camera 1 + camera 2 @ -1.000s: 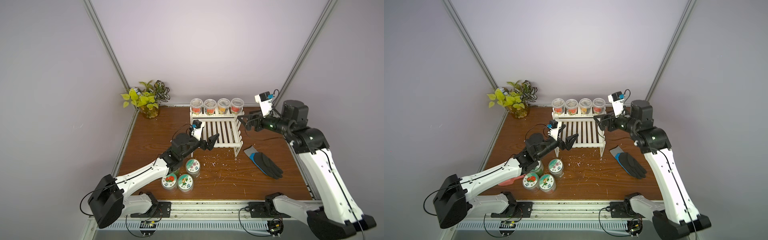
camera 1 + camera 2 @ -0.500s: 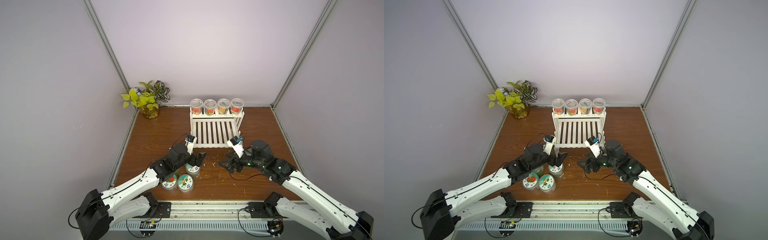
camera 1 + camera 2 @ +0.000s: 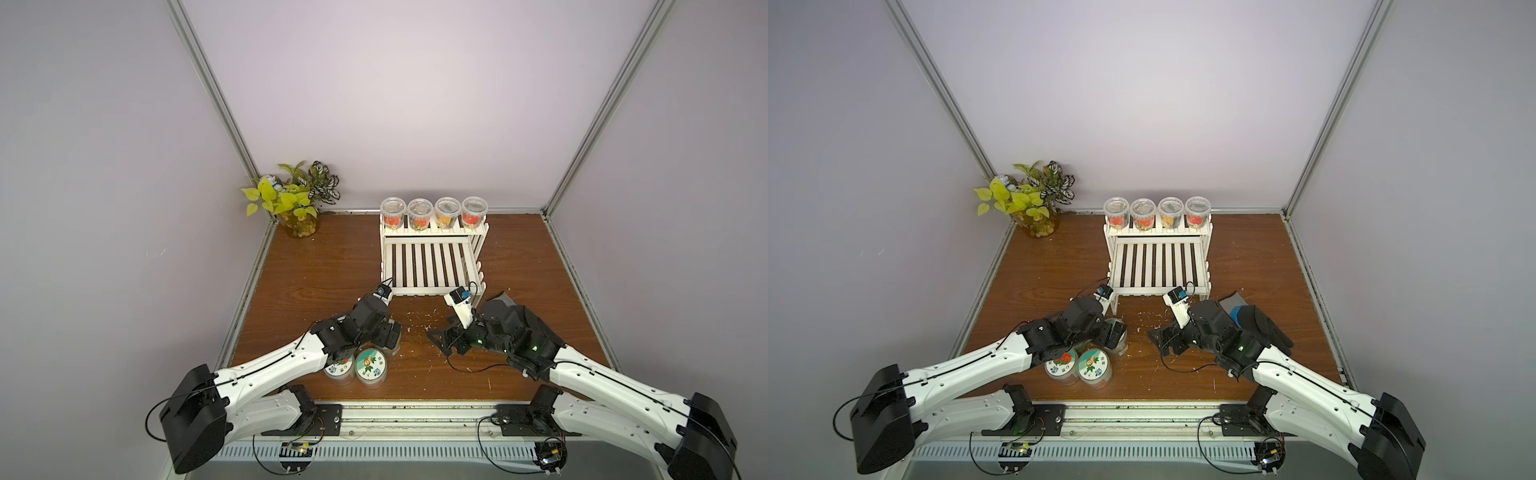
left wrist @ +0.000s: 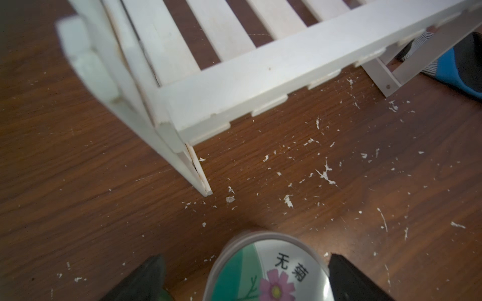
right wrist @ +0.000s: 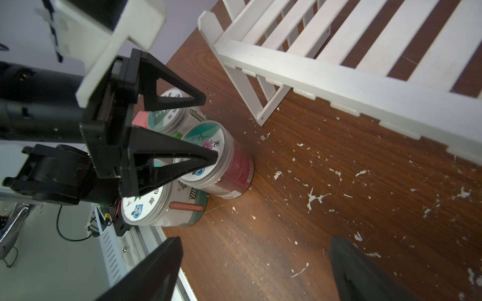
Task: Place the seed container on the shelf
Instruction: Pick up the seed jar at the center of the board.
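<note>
The seed container (image 4: 266,271) has a lid printed with a pink flower and a red-labelled body (image 5: 234,166), and it stands upright on the wooden table just in front of the shelf's near left leg. My left gripper (image 4: 245,278) is open and low, one finger on each side of the lid, with a gap showing on one side. In both top views the left gripper (image 3: 388,334) covers most of the container. The white slatted shelf (image 3: 436,289) (image 3: 1158,291) stands behind. My right gripper (image 5: 255,271) (image 3: 442,338) is open over bare table to the right.
Two more lidded containers (image 3: 338,365) (image 3: 371,365) stand close beside the first, toward the front edge. Several clear cups (image 3: 432,212) fill the shelf's upper tier. A black and blue glove (image 3: 1262,328) lies right of the shelf, and a potted plant (image 3: 291,199) sits at the back left.
The right arm swung down from beside the shelf's top tier to low over the table, and its jaws widened. The left gripper came back and down onto the container.
</note>
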`<act>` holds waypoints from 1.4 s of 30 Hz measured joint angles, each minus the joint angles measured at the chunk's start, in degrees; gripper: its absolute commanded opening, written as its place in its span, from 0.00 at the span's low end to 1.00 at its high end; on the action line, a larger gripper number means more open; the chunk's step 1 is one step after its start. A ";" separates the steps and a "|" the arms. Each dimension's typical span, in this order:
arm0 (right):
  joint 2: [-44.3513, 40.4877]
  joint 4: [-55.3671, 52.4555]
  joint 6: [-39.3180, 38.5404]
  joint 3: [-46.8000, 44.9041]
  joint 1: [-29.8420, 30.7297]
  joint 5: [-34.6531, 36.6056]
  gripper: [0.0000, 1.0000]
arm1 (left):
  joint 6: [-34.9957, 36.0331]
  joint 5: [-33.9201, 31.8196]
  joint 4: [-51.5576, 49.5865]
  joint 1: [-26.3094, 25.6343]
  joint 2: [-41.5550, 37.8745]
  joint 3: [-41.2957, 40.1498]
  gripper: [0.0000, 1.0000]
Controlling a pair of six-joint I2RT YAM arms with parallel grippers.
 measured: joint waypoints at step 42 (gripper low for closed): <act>-1.01 3.34 -0.72 -0.76 0.00 4.22 0.99 | 5.27 6.95 -11.78 -0.66 2.29 7.48 0.75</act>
